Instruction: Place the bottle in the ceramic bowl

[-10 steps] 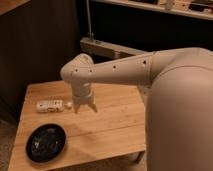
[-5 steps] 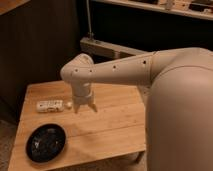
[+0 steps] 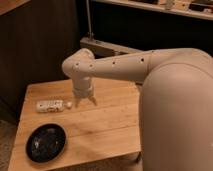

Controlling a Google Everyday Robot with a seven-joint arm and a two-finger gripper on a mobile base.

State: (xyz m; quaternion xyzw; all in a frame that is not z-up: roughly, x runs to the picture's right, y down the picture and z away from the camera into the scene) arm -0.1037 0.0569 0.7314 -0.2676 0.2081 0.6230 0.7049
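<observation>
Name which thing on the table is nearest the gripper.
The white bottle, lying beside the gripper over the table; the black bowl sits farther off.

Arm moved slightly: hand (image 3: 86,102) beside bottle (image 3: 50,105)

dark wall (image 3: 35,50) | lt wood table (image 3: 107,125) | shelf (image 3: 150,7) top R

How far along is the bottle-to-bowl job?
Done: nothing yet; the bottle lies on its side on the table, outside the ceramic bowl. In hand: the gripper hangs open beside the bottle's cap, holding nothing. Left: grasp, carry, place in bowl.
</observation>
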